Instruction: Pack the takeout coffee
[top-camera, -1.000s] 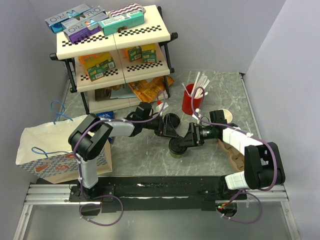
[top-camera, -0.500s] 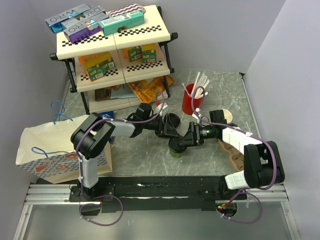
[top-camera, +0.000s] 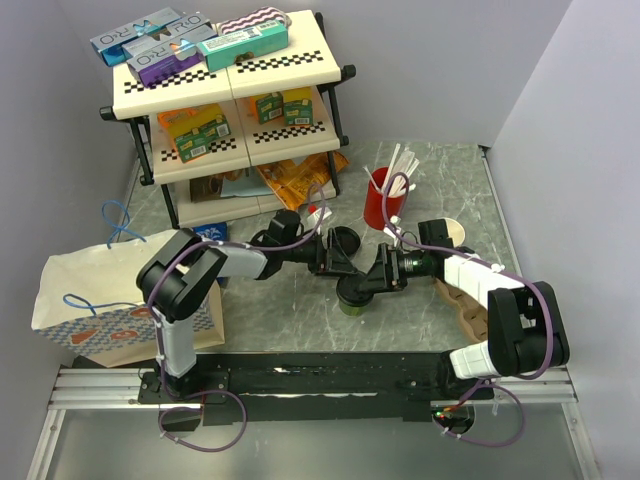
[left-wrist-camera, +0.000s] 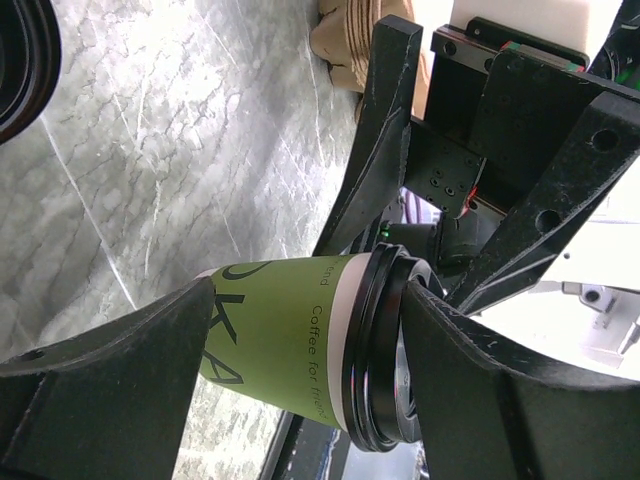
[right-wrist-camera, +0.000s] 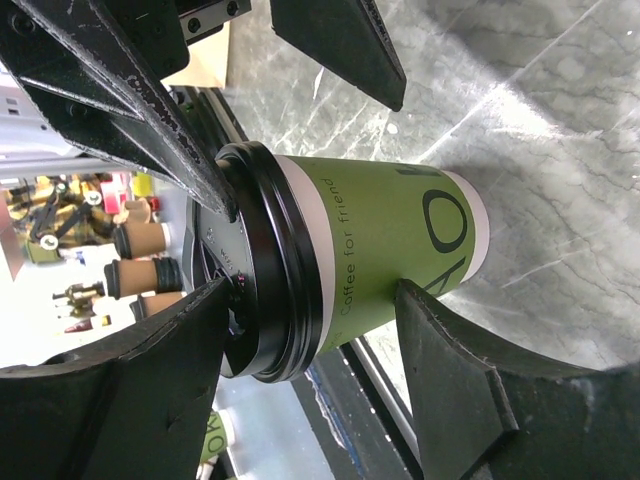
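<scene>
Green cup (left-wrist-camera: 285, 350) between left tool's (left-wrist-camera: 308, 297) fingers (left-wrist-camera: 100, 400)

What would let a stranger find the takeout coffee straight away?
Start from the shelf rack at the back of the marble table and come forward to the middle. There stands a short green paper cup. Unlike the taller red cup of white sticks behind it, it is green and wears a black lid.
</scene>
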